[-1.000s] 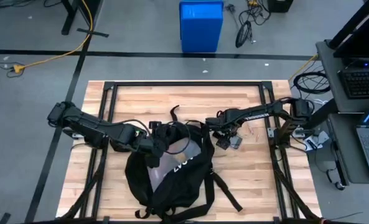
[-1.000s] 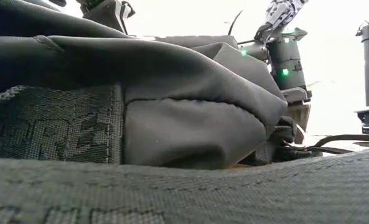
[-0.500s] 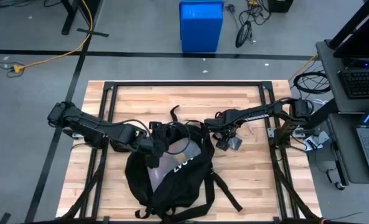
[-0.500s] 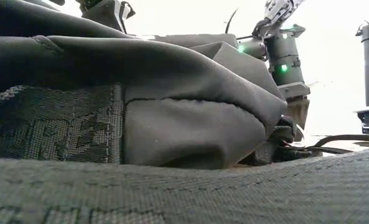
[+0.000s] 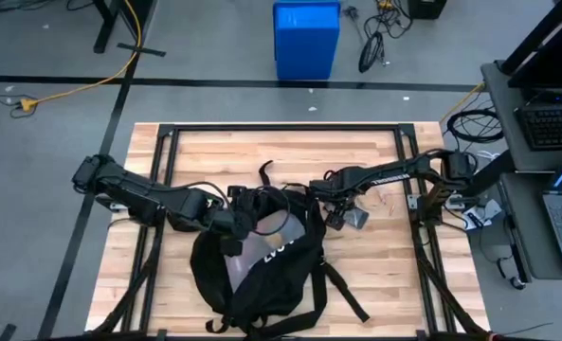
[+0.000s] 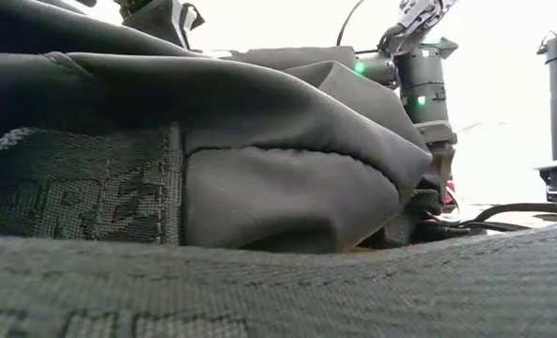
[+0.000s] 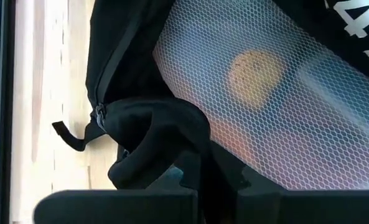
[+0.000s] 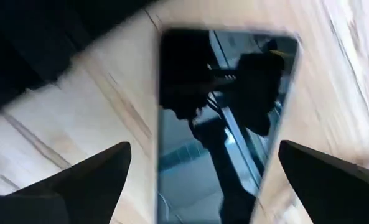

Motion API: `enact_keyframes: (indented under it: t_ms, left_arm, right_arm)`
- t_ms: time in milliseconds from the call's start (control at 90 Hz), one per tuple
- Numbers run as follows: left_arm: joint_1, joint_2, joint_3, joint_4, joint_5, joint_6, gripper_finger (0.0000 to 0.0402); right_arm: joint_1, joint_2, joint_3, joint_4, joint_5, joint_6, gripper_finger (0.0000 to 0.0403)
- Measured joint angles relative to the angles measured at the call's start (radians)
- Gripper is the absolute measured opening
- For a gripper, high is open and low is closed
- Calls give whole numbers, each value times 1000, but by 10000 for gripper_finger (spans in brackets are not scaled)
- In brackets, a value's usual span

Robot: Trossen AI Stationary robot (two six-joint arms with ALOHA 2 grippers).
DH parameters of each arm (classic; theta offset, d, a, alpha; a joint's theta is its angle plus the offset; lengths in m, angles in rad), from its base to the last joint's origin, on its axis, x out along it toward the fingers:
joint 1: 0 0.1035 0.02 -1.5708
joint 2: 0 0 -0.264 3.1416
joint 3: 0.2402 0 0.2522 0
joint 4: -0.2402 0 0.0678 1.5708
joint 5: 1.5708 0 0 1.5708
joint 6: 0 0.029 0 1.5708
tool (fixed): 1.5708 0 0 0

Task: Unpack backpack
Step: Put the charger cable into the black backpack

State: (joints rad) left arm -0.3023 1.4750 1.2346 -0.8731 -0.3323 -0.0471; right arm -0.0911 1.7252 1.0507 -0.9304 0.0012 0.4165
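We observe the backpack [image 5: 262,260] lying flat on the wooden table [image 5: 375,275], toward the near edge and slightly left of centre, its opening facing the far side and its straps trailing toward the near edge. In the low view the backpack's black fabric [image 6: 259,141] fills most of the frame.

The left gripper [image 5: 235,225] sits at the left side of the backpack's opening. In the left wrist view we see a fold of the black rim [image 7: 153,134] lying between the fingers, which are closed on it; beyond it, the white mesh lining [image 7: 265,93] of the interior is exposed, with an orange round shape behind the mesh that we cannot identify.

The right gripper [image 5: 342,210] is positioned just beside the backpack's upper right edge, over bare table. In the right wrist view its two fingers [image 8: 78,180] are spread wide apart, and a flat, dark, glossy rectangular object [image 8: 221,124] lies on the wood between them. The backpack shows as a black mass at the corner of that view, apart from the fingers. We cannot tell whether the fingers touch the flat object.
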Motion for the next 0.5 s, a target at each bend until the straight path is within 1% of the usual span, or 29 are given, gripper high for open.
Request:
enact_keyframes:
  t_ms: [300,500]
  left_arm:
    - [0,0,0,0,17,-3,0]
    - [0,0,0,0,17,-3,0]
  right_arm:
    - [-9,13,-4,11,0,-13,396]
    - [-44,10,-86,55,-14,-15,396]
